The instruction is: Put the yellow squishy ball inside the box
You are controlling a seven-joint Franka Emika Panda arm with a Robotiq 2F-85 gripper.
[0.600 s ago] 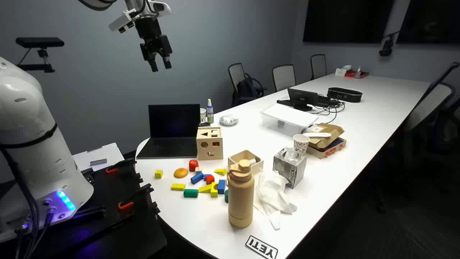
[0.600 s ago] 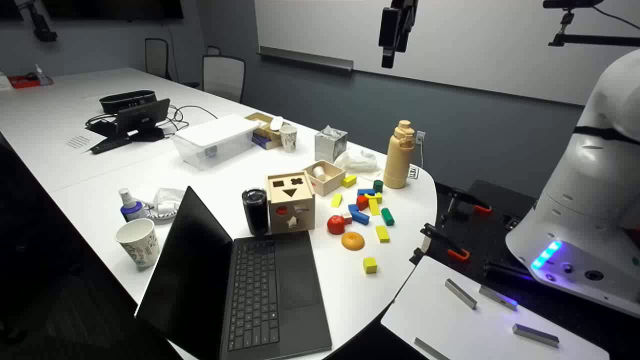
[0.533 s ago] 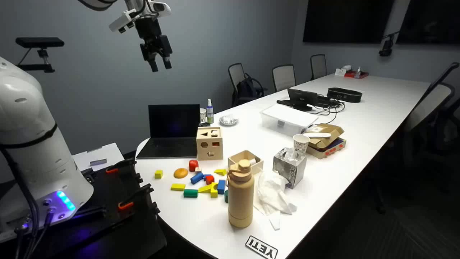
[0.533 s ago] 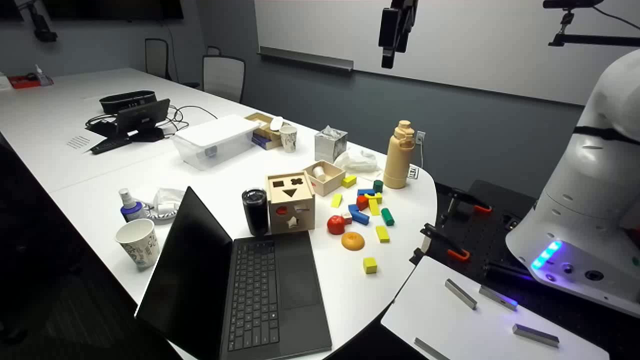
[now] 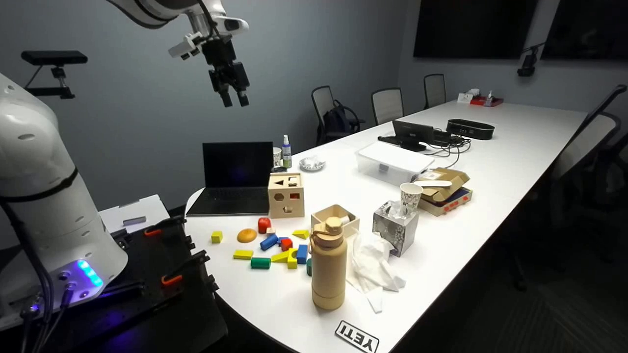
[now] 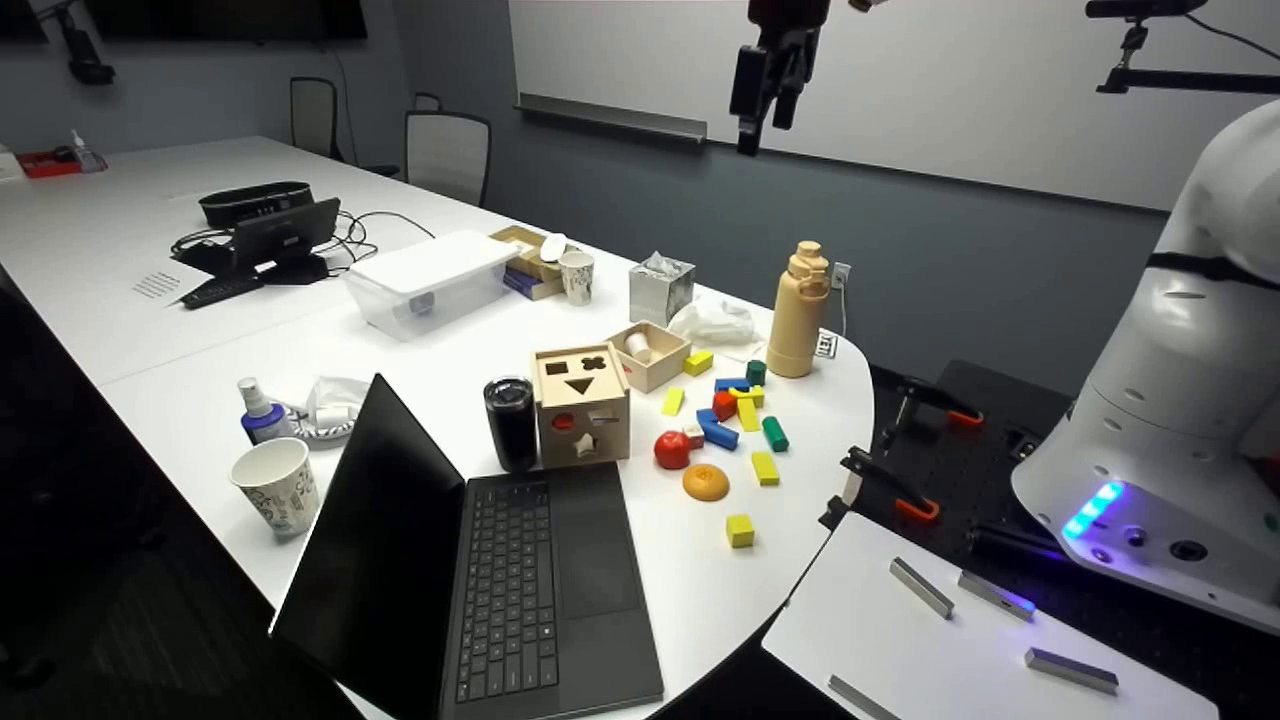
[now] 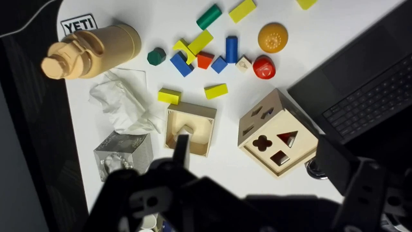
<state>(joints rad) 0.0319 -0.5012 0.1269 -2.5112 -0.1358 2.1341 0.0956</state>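
White table [image 5: 274,299], grey wall [image 5: 304,49] behind. Gripper [image 5: 235,100] hangs at upper left of frame in exterior view, fingers parted. Wrist view: orange-yellow ball [image 7: 273,38] sits on table at upper right, apart from hole-cut wooden box [image 7: 274,142] right of centre.

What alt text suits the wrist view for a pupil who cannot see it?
Looking down past an open gripper: a white table with a holed wooden cube, round orange object, open wooden tray, coloured blocks, tan bottle and laptop.
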